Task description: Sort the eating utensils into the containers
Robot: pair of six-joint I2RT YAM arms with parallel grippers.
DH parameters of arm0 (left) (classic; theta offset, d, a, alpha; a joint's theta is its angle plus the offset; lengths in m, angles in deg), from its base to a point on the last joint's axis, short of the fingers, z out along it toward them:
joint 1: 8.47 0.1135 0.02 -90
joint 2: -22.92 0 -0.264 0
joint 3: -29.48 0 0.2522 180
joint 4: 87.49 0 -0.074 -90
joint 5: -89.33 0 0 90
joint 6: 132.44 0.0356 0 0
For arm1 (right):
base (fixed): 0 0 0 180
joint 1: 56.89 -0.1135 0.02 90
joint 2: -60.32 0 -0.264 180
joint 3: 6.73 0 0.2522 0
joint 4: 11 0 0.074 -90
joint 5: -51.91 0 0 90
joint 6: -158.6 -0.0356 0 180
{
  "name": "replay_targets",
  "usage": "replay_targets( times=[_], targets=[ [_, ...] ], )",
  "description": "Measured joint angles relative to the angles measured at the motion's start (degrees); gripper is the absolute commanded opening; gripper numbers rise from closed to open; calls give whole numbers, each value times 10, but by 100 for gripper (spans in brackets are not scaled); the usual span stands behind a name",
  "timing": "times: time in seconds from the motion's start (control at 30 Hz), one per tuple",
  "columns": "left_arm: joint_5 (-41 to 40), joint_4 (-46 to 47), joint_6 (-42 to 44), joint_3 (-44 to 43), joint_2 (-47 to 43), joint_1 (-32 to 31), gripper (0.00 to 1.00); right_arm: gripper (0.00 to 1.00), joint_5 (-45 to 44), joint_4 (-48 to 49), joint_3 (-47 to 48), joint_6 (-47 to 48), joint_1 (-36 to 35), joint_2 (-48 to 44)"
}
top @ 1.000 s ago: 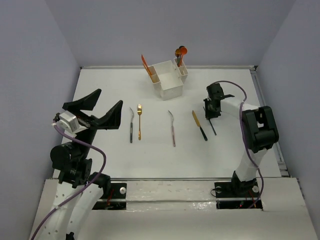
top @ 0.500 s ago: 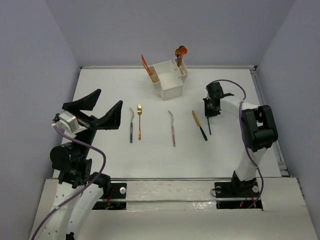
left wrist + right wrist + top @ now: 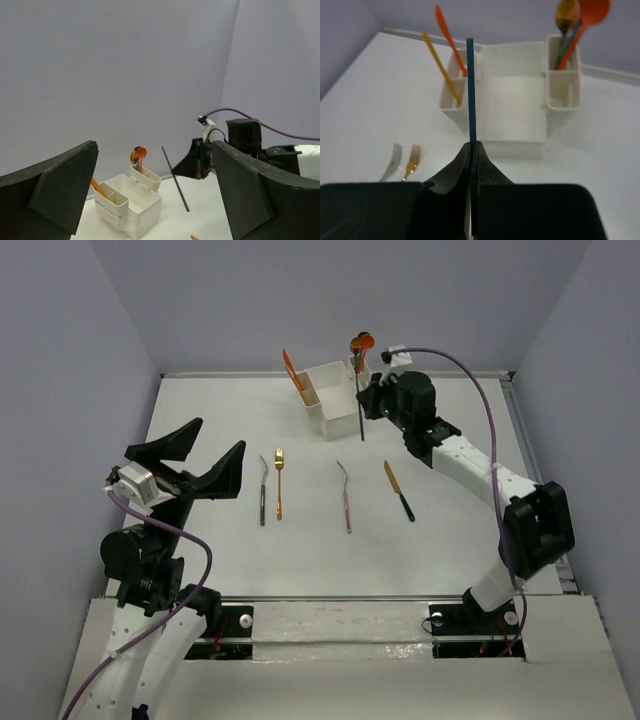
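Right gripper (image 3: pixel 472 146) clamps a slim dark utensil (image 3: pixel 470 90) in the air near the white box (image 3: pixel 505 150); left gripper (image 3: pixel 218 436) idle, jaws wide apart.

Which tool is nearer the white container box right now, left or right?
Right. The right tool sits just beside the white box's right side, gripping a thin dark utensil; the left tool is far back at the near left.
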Motion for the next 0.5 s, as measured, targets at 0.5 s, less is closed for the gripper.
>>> replay_targets(
  times=[0.5],
  targets=[
    [0, 0, 0, 0, 7, 0, 99, 0, 17, 206, 350, 50, -89, 349]
  ],
)
